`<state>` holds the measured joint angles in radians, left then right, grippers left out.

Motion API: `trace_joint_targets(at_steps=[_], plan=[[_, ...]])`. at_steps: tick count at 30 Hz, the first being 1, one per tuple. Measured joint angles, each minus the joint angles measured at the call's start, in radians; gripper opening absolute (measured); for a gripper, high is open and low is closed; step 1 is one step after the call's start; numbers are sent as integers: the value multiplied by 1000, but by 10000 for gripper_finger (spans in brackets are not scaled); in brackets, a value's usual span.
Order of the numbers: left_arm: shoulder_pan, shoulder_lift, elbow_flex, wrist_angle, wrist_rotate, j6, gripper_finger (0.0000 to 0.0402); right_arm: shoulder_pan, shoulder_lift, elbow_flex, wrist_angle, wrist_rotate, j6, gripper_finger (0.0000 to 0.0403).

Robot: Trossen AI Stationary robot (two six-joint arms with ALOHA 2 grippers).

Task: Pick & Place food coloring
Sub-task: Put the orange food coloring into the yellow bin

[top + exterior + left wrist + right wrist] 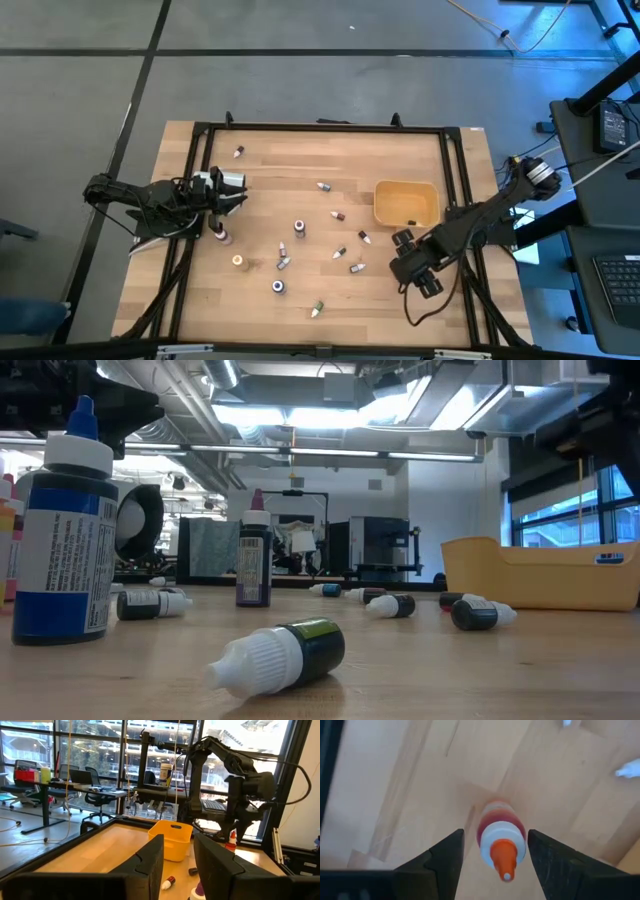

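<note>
Right gripper point(494, 840) poised over an upright red food coloring bottle point(500, 829), fingers spread to either side of it and not touching.

Seen in the high view near the table's front right, just in front of the tan tray point(384, 190), with the red bottle hidden beneath the right gripper point(411, 252). White cap and orange tip pointing up between the dark fingers. Left gripper point(234, 190) at the table's left edge, held level, jaws parted and holding nothing, with a purple-bodied bottle point(222, 236) standing just beside it. Other food coloring bottles point(299, 229) scattered over the middle of the wooden table point(270, 165), most lying on their sides, a few upright. Nothing inside the tray. Closest in the low view, a dark bottle point(281, 655) lying on its side.
</note>
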<state>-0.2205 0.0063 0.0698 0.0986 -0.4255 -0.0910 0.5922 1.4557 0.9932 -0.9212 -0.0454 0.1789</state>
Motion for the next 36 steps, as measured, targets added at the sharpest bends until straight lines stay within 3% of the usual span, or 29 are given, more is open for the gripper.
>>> trace_joint_targets(at_steps=[36], plan=[[0, 0, 0, 0, 0, 0, 103, 0, 6, -2, -10, 9, -75, 219]])
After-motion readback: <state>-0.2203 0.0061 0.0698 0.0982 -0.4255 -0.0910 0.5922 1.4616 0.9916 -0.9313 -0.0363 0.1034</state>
